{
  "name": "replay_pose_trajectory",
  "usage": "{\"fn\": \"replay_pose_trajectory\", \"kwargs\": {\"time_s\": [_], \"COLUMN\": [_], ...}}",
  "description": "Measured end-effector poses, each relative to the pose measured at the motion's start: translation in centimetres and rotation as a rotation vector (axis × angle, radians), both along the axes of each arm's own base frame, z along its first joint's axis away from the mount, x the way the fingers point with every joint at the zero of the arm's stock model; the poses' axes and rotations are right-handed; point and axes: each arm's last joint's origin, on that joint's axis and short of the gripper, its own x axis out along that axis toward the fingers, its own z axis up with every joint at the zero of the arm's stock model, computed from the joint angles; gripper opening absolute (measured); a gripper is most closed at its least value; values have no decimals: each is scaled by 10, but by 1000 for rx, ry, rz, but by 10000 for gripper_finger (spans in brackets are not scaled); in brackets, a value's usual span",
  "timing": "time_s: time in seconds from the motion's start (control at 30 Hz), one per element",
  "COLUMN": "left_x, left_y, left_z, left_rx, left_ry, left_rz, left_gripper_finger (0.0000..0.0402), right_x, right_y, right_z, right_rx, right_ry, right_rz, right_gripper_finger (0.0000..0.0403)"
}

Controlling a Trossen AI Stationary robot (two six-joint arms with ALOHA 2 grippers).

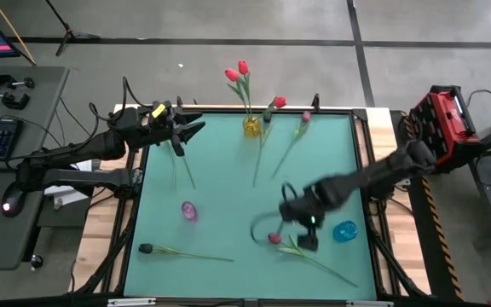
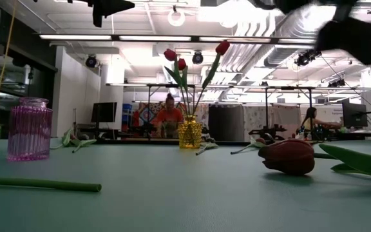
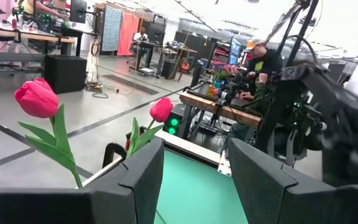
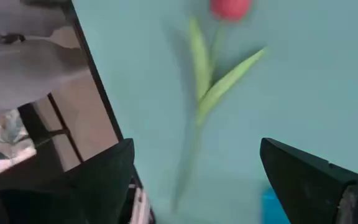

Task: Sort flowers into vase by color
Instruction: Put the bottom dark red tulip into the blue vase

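A yellow vase [image 1: 251, 127] at the table's far edge holds three red tulips [image 1: 243, 67]. More tulips lie flat on the teal mat: a red one [image 1: 274, 238] near the front right, a dark one [image 1: 146, 249] front left, and others [image 1: 304, 118] near the yellow vase. My right gripper [image 1: 307, 237] moves fast, open, well above the red tulip's stem. The right wrist view shows that tulip's head [image 4: 230, 7] and leaves [image 4: 207, 81] beyond the open fingers [image 4: 196, 144]. My left gripper [image 1: 196, 130] is open and raised at the far left, level with the vase's red tulips [image 3: 36, 98].
A pink ribbed vase [image 1: 189, 211] stands left of centre and a blue vase [image 1: 344, 231] stands just right of my right gripper. In the low view the red tulip head [image 2: 288, 156] lies on the mat, with a green stem [image 2: 37, 184] near the front left. People sit at benches beyond the table.
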Motion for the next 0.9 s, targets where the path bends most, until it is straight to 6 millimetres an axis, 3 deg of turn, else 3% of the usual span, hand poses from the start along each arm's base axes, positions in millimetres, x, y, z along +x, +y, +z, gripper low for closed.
{"fn": "replay_pose_trajectory", "kwargs": {"time_s": [0.13, 0.4, 0.9], "left_x": [0, 0, 0], "left_y": [0, 0, 0], "left_z": [0, 0, 0], "left_rx": [0, 0, -1], "left_ry": [0, 0, 3], "left_rz": [0, 0, 0], "left_gripper_finger": [170, 170, 170], "right_x": [-10, -17, -3], "right_y": [21, 31, 44], "right_z": [-31, -54, -107], "right_rx": [-22, -110, -172], "right_ry": [-21, -95, -37], "right_rz": [-86, -183, -97], "right_gripper_finger": [308, 266, 259]}}
